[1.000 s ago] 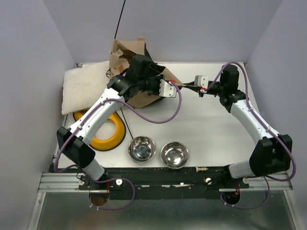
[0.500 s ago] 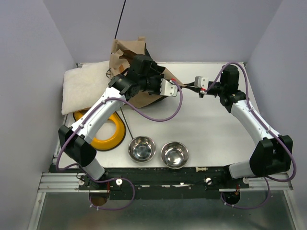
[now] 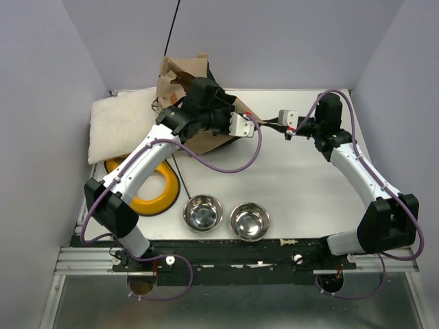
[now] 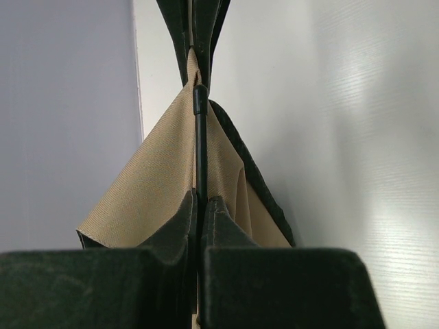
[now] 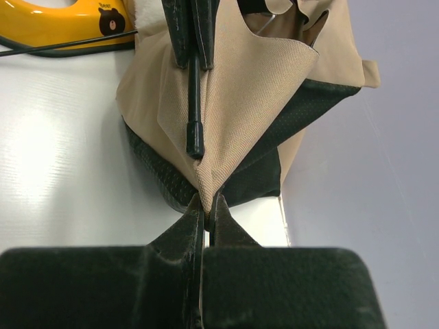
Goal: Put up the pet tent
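The pet tent (image 3: 180, 74) is a crumpled heap of tan fabric with black trim at the back of the table, partly under my left arm. My left gripper (image 4: 199, 200) is shut on a thin black pole (image 4: 199, 137) that runs along a tan fabric corner (image 4: 154, 185). Facing it, my right gripper (image 5: 206, 205) is shut on the pointed tip of that tan corner (image 5: 240, 89), just beyond the pole's end (image 5: 195, 147). From above, the left gripper (image 3: 256, 122) and the right gripper (image 3: 269, 124) almost meet at mid-table. Another black pole (image 3: 174, 27) sticks up behind the tent.
A cream fluffy cushion (image 3: 120, 123) lies at the back left, over a yellow ring-shaped dish (image 3: 155, 188). Two steel bowls (image 3: 203, 212) (image 3: 250, 221) stand near the front edge. Grey walls close in the back and both sides.
The left arm's elbow and wrist have shifted slightly. Both grips are unchanged and the right arm is still.
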Robot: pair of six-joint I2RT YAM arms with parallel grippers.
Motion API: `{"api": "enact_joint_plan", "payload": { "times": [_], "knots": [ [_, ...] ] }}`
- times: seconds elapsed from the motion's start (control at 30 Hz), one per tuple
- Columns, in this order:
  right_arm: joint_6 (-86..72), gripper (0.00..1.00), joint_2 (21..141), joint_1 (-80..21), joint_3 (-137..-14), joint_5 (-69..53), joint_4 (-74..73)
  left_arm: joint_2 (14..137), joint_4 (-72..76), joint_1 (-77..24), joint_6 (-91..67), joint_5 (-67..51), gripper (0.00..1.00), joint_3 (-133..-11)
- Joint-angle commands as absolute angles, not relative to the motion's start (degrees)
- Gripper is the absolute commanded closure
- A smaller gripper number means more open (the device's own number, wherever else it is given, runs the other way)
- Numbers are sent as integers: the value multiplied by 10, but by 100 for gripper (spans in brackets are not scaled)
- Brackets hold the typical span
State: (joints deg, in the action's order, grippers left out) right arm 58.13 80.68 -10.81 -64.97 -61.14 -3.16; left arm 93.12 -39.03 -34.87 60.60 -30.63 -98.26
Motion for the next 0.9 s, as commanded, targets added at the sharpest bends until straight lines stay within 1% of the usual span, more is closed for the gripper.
{"api": "enact_joint_plan", "payload": {
  "times": [0.0, 0.87],
  "knots": [
    [583, 99, 786, -99, -645, -634, -59, 952, -431, -317, 613, -198, 100, -991],
    [671, 99, 779, -129, -638, -613, -99, 987, -454, -337, 584, -188, 100, -1046]
  ]
}}
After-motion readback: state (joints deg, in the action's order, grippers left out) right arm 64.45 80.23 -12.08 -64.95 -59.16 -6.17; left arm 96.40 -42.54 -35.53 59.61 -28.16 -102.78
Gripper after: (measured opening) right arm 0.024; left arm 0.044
